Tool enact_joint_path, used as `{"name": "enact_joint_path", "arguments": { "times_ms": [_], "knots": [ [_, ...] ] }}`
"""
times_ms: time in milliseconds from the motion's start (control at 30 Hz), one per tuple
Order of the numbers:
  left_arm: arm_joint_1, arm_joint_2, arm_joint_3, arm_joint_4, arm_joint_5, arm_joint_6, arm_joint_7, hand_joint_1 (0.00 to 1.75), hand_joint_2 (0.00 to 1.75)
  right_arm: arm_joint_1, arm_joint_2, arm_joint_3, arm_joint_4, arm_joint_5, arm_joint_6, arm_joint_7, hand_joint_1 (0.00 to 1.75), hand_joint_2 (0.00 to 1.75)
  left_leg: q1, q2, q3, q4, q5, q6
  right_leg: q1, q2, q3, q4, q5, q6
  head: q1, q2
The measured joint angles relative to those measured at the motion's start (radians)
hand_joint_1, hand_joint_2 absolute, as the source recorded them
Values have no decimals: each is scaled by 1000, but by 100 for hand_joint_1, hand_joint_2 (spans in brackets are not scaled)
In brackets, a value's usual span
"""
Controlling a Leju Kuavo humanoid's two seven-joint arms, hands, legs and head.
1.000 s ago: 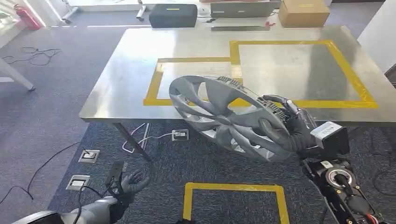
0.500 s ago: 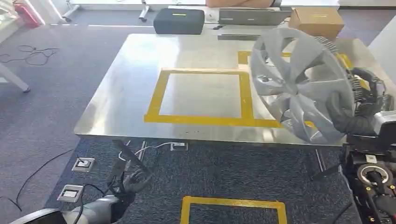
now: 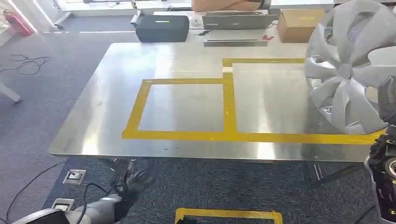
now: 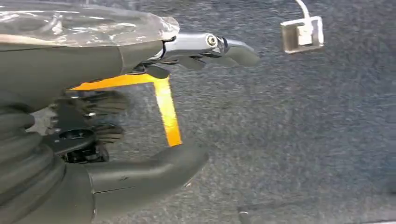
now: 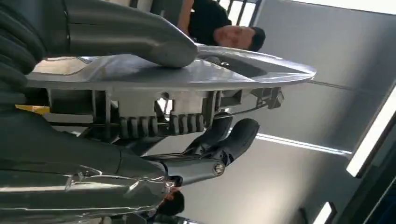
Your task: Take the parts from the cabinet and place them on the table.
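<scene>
Silver-grey plastic, moulded into curved spokes, the wheel cover (image 3: 348, 70) now stands nearly upright at the right edge of the frame, above the right side of the steel table (image 3: 187, 112); half a second ago it sat lower and further left, tilted over the yellow tape (image 3: 227, 102). The whole view has shifted too, so the camera moved. In the right wrist view the right hand (image 5: 154, 84) grips the cover's rim, thick grey thumb pressed on its smooth face, dark fingers (image 5: 224, 135) curled behind the ribbed clips. Lower left, the left hand (image 3: 133, 181) hangs over blue-grey carpet (image 3: 233, 186), fingers spread wide, holding nothing.
</scene>
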Motion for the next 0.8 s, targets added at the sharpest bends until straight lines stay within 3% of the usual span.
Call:
{"name": "enact_joint_path", "arguments": {
  "times_ms": [33, 67, 200, 233, 267, 333, 367, 400, 433, 500, 533, 567, 600, 633, 667, 700, 733, 800],
  "knots": [
    [6, 2, 0, 1, 2, 0, -3, 0, 175, -5, -1, -2, 3, 7, -9, 1, 175, 175, -8, 4, 23, -90, 98, 15, -1, 0, 4, -3, -10, 2, 0, 0],
    [14, 3, 0, 1, 3, 0, -6, 0, 175, -9, -6, -3, 9, 14, -19, 2, 175, 175, -16, -3, 28, -135, 141, 21, 4, 5, 12, 2, -19, 8, 0, 0],
    [36, 0, 0, 1, 4, -8, -12, 0, 175, -19, -14, -11, 18, 39, -40, 13, 175, 175, -8, -11, 45, -143, 145, 22, 2, 5, 25, -17, -39, 31, -2, 0],
    [42, -5, 0, 2, 2, -9, -12, 0, 175, -19, -21, -13, 18, 51, -43, 16, 175, 175, -3, -13, 54, -153, 145, 22, 5, -8, 10, 21, -59, 34, -1, 0],
    [46, -7, 0, 2, 1, -10, -12, 0, 175, -25, -25, -12, 19, 66, -45, 20, 175, 175, -1, -14, 59, -156, 139, 29, 7, -8, -14, 79, -90, 38, 5, 0],
    [45, -12, 0, 2, -3, -11, -11, 0, 175, -29, -29, -7, 20, 99, -45, 27, 175, 175, 1, -22, 60, -156, 136, 32, 1, -8, -106, 247, -160, 45, 6, 0],
    [45, -13, 0, 2, -3, -11, -8, 0, 175, -28, -31, -4, 23, 110, -40, 31, 175, 175, 3, -26, 60, -156, 133, 31, -4, -8, -146, 312, -180, 49, 5, 0],
    [45, -14, 0, 2, -3, -11, -6, 0, 175, -27, -32, 0, 27, 119, -33, 37, 175, 175, 7, -31, 63, -154, 131, 27, -9, -8, -169, 336, -174, 55, 5, 0],
    [45, -15, 0, 2, -2, -11, -7, 0, 175, -24, -32, 4, 32, 126, -27, 41, 175, 175, 12, -33, 65, -151, 127, 22, -15, -9, -165, 306, -141, 62, 5, 0],
    [43, -15, 0, 2, -2, -11, -6, 0, 175, -23, -32, 11, 40, 132, -23, 43, 175, 175, 25, -35, 64, -134, 117, 7, -33, -14, -97, 131, -37, 82, 5, 0],
    [42, -14, 0, 2, -1, -11, -6, 0, 175, -23, -32, 13, 42, 135, -22, 43, 175, 175, 28, -37, 62, -120, 110, -3, -43, -18, -55, 45, -1, 94, 6, 0],
    [40, -8, 0, 2, -1, -11, -5, 0, 175, -25, -32, 16, 46, 142, -20, 42, 175, 175, 22, -40, 57, -105, 103, -14, -37, -12, -53, 29, -14, 95, 11, 0],
    [36, -10, 0, 2, -1, -11, -5, 0, 175, -25, -32, 19, 49, 148, -18, 39, 175, 175, 26, -41, 57, -103, 101, -20, -36, -2, -52, 31, -10, 68, 9, 0],
    [34, -10, 0, 2, -1, -11, -5, 0, 175, -25, -32, 21, 52, 153, -16, 38, 175, 175, 25, -41, 57, -108, 103, -27, -33, -3, -52, 30, -10, 59, 7, 0],
    [33, -9, 0, 2, -2, -11, -5, 0, 175, -26, -32, 25, 56, 155, -14, 38, 175, 175, 26, -41, 57, -106, 100, -13, -33, -3, -43, 27, -5, 59, 8, 0],
    [31, -9, 0, 2, -2, -11, -5, 0, 175, -26, -32, 26, 59, 156, -13, 38, 175, 175, 25, -41, 54, -109, 106, 13, -33, -1, -46, 27, -1, 55, 6, 0],
    [31, -9, 0, 2, -2, -11, -5, 0, 175, -26, -32, 27, 62, 157, -13, 38, 175, 175, 25, -41, 54, -111, 115, 18, -32, 0, -48, 27, 3, 50, 5, 0],
    [30, -6, 0, 2, -1, -11, -5, 0, 175, -26, -32, 29, 68, 163, -12, 38, 175, 175, 25, -41, 55, -117, 119, 14, -30, 1, -51, 27, 4, 48, 3, 0]
  ]
}}
